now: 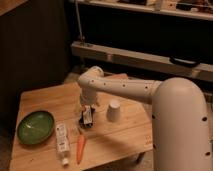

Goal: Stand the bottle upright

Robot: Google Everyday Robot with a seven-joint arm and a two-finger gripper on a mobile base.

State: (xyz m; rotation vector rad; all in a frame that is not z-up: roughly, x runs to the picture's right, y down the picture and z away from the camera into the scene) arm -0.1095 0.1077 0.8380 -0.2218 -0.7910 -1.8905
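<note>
Nearest the front edge of the table point(45, 100), the bottle point(61, 142) lies on its side, with the carrot point(80, 148) just beside it on the right. A little farther back on the left sits the bowl point(35, 127). Behind the carrot lies the packet point(88, 118), with the cup point(114, 111) upside down to its right. The gripper point(85, 105) hangs just above the packet, jaws spread wide, holding nothing.

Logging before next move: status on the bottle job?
Pincer open, just above black packet, empty. Bottle lying flat, untouched, between green bowl and carrot. Carrot close alongside, may crowd the grasp.
</note>
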